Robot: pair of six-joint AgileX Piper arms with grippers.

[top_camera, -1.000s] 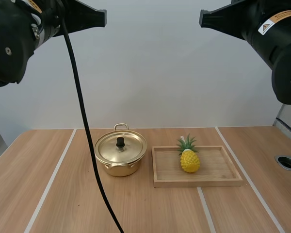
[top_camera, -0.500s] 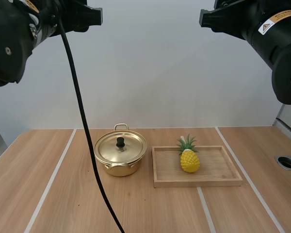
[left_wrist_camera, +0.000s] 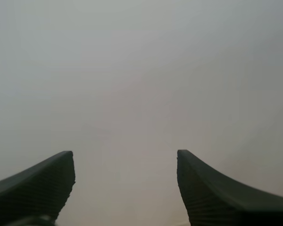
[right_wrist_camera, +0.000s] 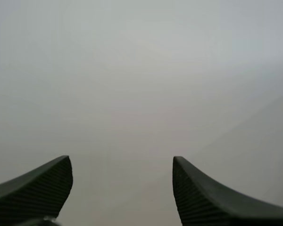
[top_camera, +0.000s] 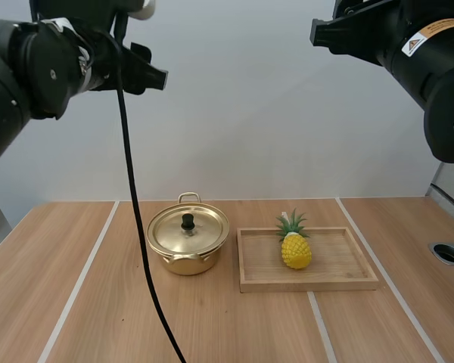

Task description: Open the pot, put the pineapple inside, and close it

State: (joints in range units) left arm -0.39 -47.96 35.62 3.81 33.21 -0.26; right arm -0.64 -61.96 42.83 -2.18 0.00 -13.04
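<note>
Nothing is done yet: the lid [top_camera: 203,227] covers the pot [top_camera: 183,261] and the pineapple [top_camera: 296,250] stands on the tray [top_camera: 310,286]. The left gripper [left_wrist_camera: 125,162] and right gripper [right_wrist_camera: 121,165] are wide open and empty.

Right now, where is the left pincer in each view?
High view: left pincer held high, above and left of the pot.
Left wrist view: its own fingers, apart, facing the pale wall.
Right wrist view: the right pincer, open, facing that wall.
Shared landmark: the pale wall.
</note>
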